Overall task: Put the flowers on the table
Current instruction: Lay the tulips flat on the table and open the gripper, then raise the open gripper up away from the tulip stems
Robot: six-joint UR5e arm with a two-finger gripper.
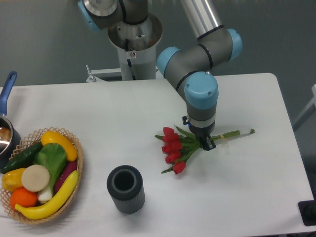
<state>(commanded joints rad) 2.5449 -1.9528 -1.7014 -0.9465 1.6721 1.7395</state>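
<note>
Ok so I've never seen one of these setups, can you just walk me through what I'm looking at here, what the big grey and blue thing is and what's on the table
The grey and blue thing is a robot arm, jointed like an elbow and bolted behind the table. The single picture comes from a fixed camera looking down at the white table from the front.

At the arm's tip is its tool, a two-finger clamp. It is down at a bunch of red flowers, around the stems, which lie roughly flat on the tabletop with the stem ends pointing right. The fingers are in view, closed on the stems.

In front stands a dark ribbed vase, empty. At the left is a basket of fruit and vegetables, and a pot with a blue handle at the edge.
</note>
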